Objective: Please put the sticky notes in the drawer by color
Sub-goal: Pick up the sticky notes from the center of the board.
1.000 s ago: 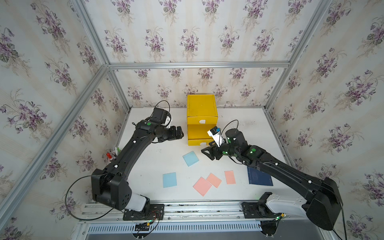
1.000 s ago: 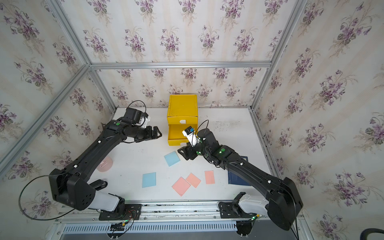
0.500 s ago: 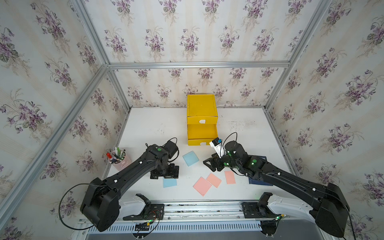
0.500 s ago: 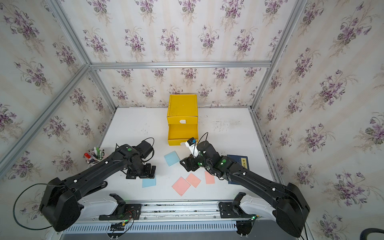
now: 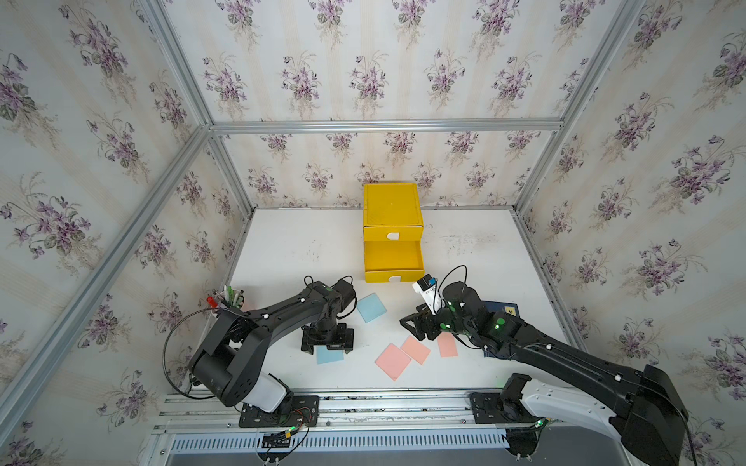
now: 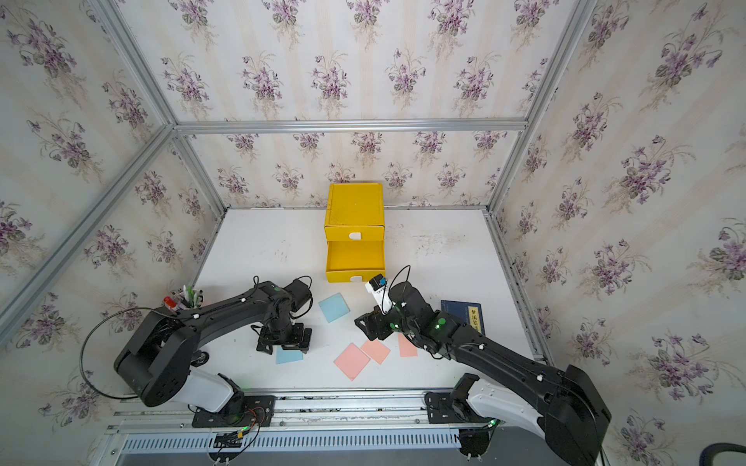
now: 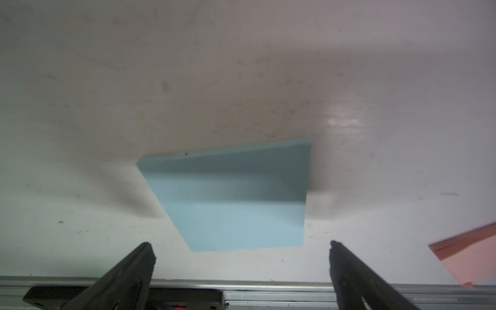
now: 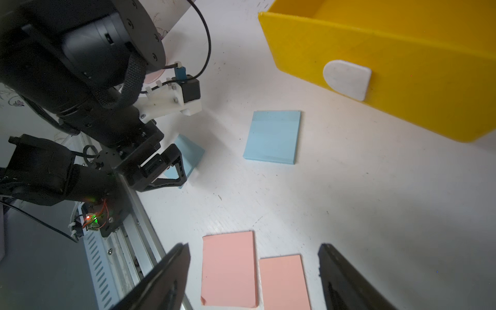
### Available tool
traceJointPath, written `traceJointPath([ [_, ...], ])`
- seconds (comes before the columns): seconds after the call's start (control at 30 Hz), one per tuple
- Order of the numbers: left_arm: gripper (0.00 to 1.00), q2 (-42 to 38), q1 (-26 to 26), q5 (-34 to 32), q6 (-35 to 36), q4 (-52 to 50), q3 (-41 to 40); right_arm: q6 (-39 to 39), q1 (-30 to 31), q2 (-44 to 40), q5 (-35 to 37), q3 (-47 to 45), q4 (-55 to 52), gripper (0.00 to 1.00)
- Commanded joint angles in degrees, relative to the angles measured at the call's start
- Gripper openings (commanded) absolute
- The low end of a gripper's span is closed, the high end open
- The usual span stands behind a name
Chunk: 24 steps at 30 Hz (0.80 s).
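A: Where do the sticky notes lie?

B: 5 show on the counter (image 5: 290,250). 1 blue note (image 5: 329,356) lies right under the left hand (image 5: 328,349), near the front rail (image 5: 383,407). The other blue note (image 5: 371,307) sits just in front of the drawer (image 5: 392,210). 3 pink notes (image 5: 415,350) lie close together below the right hand (image 8: 253,245). No yellow note shows on the counter. Whether any lie inside the chest, I cannot tell.

A: And the hands?

B: Both are wide and empty. In the left wrist view the fingers straddle the blue note's near edge, close above the counter.

A: How would you take it?

B: My judgement: the paper is thin and flat, so a plain pinch from above may find nothing. I would set 1 fingertip on the counter just beside an edge and close slowly so the sheet buckles up between the pads. Then I would lift and carry it to the open tray (image 5: 393,258), which stands pulled out beneath 1 shut drawer. The note could skid toward the rail or cling to a pad on release.

A: What about the surroundings?

B: The counter is white, with small dark scuffs. A dark blue book (image 5: 502,312) lies beside the right arm, and a pen cup (image 5: 232,296) stands at the left edge. The walls have floral wallpaper and aluminium framing.
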Motion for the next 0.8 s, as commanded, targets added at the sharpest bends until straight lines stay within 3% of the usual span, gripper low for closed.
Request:
traceJointPath([
  [0.0, 0.99, 1.5, 0.1, -2.1, 0.4, 1.0, -0.9, 0.6, 0.0, 0.0, 0.5, 0.0, 1.3, 0.8],
  [0.3, 0.92, 4.2, 0.1, 0.1, 0.1, 8.6, -5.7, 0.8, 0.0, 0.6, 0.3, -0.1, 1.8, 0.79],
  [0.6, 0.65, 6.3, 0.1, 1.5, 1.1, 12.0, -7.8, 1.9, 0.0, 1.0, 0.5, -1.7, 3.2, 0.78],
  [0.67, 0.65, 6.2, 0.2, 1.3, 1.4, 11.7, -7.4, 2.3, 0.1, 1.2, 0.1, -2.0, 3.4, 0.78],
  [0.77, 0.79, 6.0, 0.1, 0.6, 1.7, 10.2, -6.6, 2.8, 0.1, 1.6, -0.3, -2.3, 3.5, 0.77],
])
